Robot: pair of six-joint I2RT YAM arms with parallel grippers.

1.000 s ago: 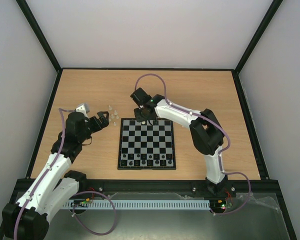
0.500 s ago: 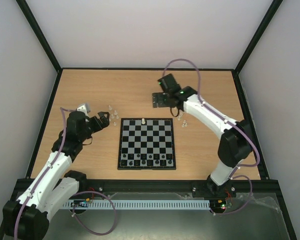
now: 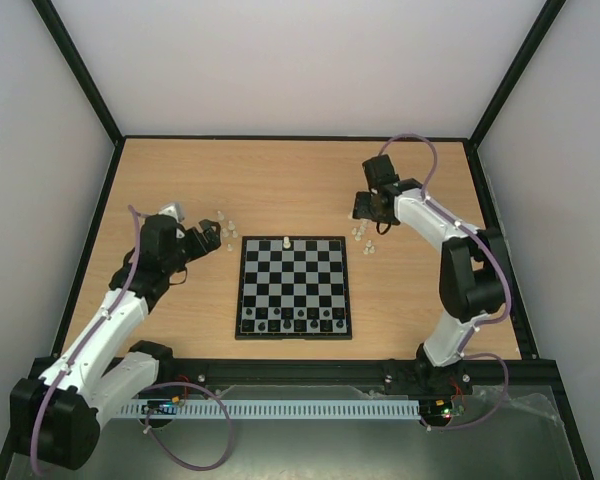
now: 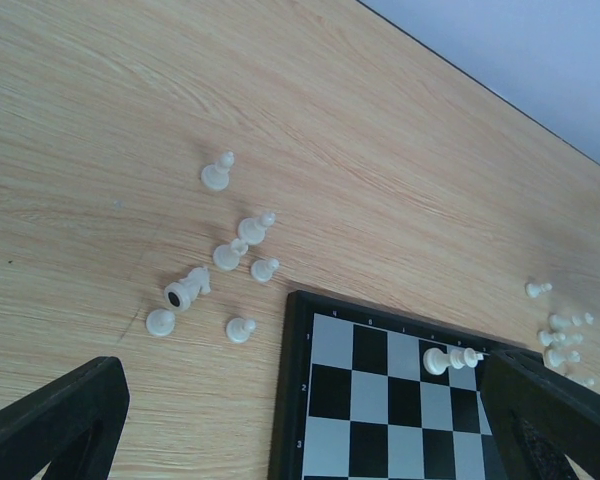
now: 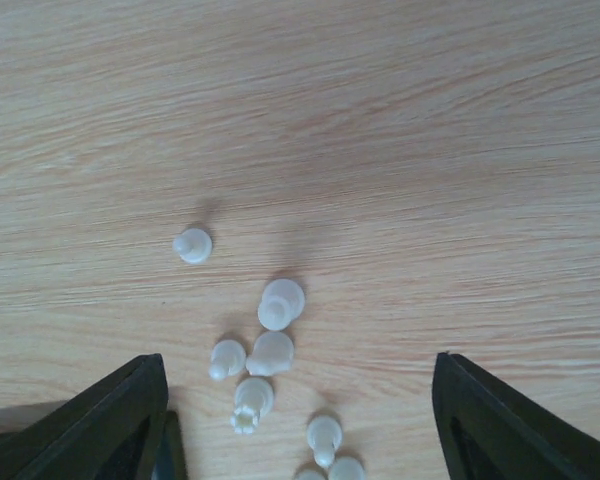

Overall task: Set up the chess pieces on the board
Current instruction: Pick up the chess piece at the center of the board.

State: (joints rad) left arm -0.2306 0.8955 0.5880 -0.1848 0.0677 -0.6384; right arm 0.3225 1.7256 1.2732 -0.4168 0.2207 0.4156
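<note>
Table [image 3: 180, 170]: wooden top is carrying everything.
Left gripper [image 3: 211, 240]: hanging spread wide, empty, beside loose chess pieces [image 4: 242, 245].
Board [image 3: 293, 290]: lying centre, bearing one pale piece at far edge.
Right gripper [image 3: 372, 213]: hovering released over more pieces.

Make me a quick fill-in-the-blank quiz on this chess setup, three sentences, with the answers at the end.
1. Only ___ whitish chess piece stands on the board, on its far edge.
2. The row of pieces along the board's near edge is ___ in colour.
3. The right gripper hovers over the loose whitish pieces beside the board's far right corner with its jaws ___.

Answers: one; black; open
</note>
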